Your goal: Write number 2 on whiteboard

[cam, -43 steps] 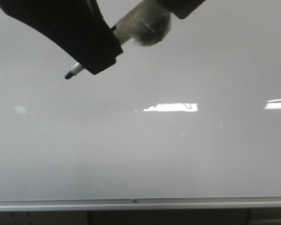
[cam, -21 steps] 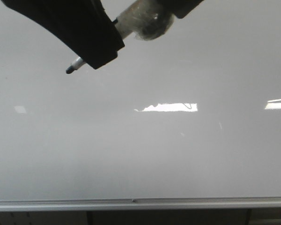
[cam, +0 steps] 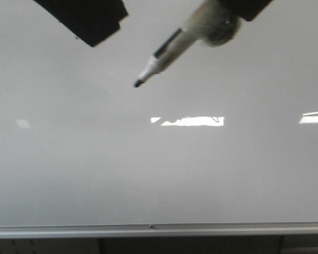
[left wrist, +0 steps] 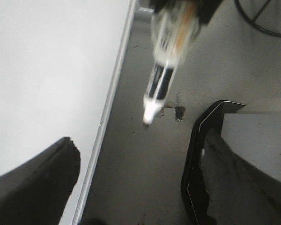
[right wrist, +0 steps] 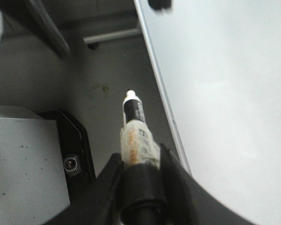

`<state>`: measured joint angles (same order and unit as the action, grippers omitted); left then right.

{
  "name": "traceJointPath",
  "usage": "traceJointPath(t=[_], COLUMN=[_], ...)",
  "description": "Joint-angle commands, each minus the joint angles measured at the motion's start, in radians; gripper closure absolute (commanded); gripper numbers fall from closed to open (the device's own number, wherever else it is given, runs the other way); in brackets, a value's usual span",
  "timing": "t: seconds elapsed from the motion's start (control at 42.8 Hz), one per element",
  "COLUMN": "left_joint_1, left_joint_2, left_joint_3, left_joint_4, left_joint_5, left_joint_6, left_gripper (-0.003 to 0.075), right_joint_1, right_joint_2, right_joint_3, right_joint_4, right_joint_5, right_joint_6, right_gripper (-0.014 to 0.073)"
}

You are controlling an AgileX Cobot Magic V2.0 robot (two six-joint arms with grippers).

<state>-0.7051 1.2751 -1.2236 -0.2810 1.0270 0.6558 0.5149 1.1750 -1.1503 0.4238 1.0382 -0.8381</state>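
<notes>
The whiteboard (cam: pixel 159 169) fills the front view, with its silver bottom rail (cam: pixel 159 229). I see no written number 2 on it. My right gripper (cam: pixel 244 6) at the top right is shut on a tape-wrapped marker (cam: pixel 175 45) whose dark tip (cam: pixel 137 83) points down-left, well away from the board. The right wrist view shows the fingers (right wrist: pixel 171 164) clamped on the marker (right wrist: pixel 135 119) beside the board's edge. My left gripper (cam: pixel 87 18) is at the top left, open and empty. Its wrist view shows the blurred marker (left wrist: pixel 163 77) and the board (left wrist: pixel 47 70).
Bright rectangular light reflections (cam: pixel 193 121) lie across the board's middle and at its right edge (cam: pixel 314 117). Below the rail is a dark gap. The wrist views show grey floor (left wrist: pixel 140 164) and a black-edged grey box (right wrist: pixel 28 159) beside the board.
The marker has swung right, its tip moving from the left of the board toward the middle. My left gripper has drawn back up and left, no longer covering the marker.
</notes>
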Motion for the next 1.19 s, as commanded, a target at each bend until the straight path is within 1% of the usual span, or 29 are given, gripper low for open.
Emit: traceJointPath(t=[0.0,0.047,0.117,0.21,0.28,0.35,0.491,0.584,0.678,0.771,0.864,1.168], left_joint_1=[0.048,0.079,0.123,0.187,0.234,0.269,0.295,0.295,0.295,0.295,0.295,0.295], left_joint_2=[-0.081,-0.112,-0.158,-0.227,-0.268,-0.307,-0.352,-0.354,-0.351,-0.349,-0.349,-0.349], left_joint_3=[-0.010,0.007,0.036,0.088,0.117,0.143,0.169,0.169,0.169,0.169,0.169,0.171], left_joint_4=[0.033,0.033,0.033,0.033,0.033,0.029,0.027,0.015,0.010,0.008,0.008,0.008], left_joint_5=[-0.026,-0.036,-0.059,-0.094,-0.096,-0.096,-0.111,-0.134,-0.157,-0.173,-0.185,-0.197], left_joint_6=[-0.103,-0.144,-0.197,-0.256,-0.288,-0.300,-0.300,-0.301,-0.301,-0.301,-0.301,-0.301], left_gripper=[0.0188,0.0188,0.0188,0.0188,0.0188,0.0188,0.0188,0.0188,0.0188,0.0188,0.0188,0.0188], right_joint_1=[-0.040,-0.066,-0.113,-0.192,-0.251,-0.305,-0.368,-0.370,-0.368,-0.367,-0.355,-0.274], right_joint_2=[-0.059,-0.074,-0.098,-0.149,-0.205,-0.266,-0.354,-0.388,-0.396,-0.395,-0.380,-0.245], right_joint_3=[-0.034,-0.034,-0.027,0.015,0.067,0.138,0.292,0.407,0.519,0.589,0.611,0.609], right_joint_4=[-0.134,-0.181,-0.216,-0.217,-0.215,-0.202,-0.125,-0.056,0.004,0.024,0.038,0.037], right_joint_5=[0.021,0.057,0.093,0.079,0.018,-0.077,-0.287,-0.461,-0.670,-0.831,-0.937,-1.185], right_joint_6=[0.139,0.222,0.311,0.378,0.411,0.432,0.441,0.441,0.440,0.440,0.438,0.424], right_gripper=[0.0591,0.0591,0.0591,0.0591,0.0591,0.0591,0.0591,0.0591,0.0591,0.0591,0.0591,0.0591])
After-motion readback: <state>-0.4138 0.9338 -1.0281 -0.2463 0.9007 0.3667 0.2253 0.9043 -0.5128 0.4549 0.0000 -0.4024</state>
